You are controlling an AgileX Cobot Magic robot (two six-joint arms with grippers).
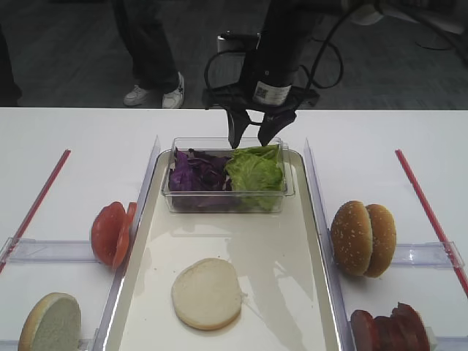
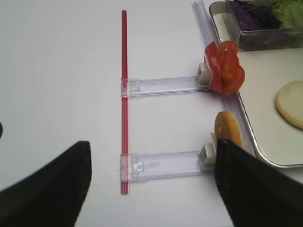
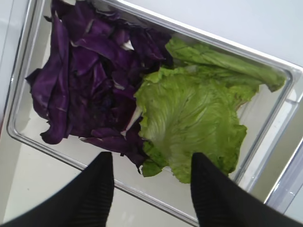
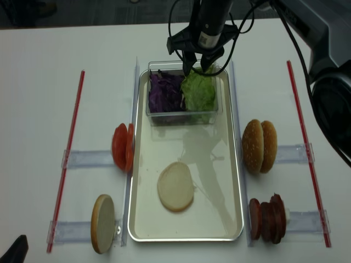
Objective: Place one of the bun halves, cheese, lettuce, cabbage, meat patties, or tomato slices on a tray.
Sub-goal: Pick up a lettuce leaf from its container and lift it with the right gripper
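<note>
white tabletop fills the scene, with dark floor behind it and a standing person's legs and white sneakers at the far edge. two red strips run along the table's left and right sides, and clear plastic holders jut out from them toward the middle.

the tray lies lengthwise in the centre. a clear tub sits at its far end, holding the cabbage on the left and the lettuce on the right, the two touching. nearer the front, one pale bun half lies cut face up on the tray. left of the tray stand the tomato slices on edge and another bun half; on the right stand two sesame bun domes and the meat patties in a row.

the right gripper hangs over the tub's far rim, its jaws spread and nothing between them; in the right wrist view the lettuce lies just beyond and between its fingers.

the left gripper is well apart, over bare table left of the tray, jaws wide and holding nothing.
</note>
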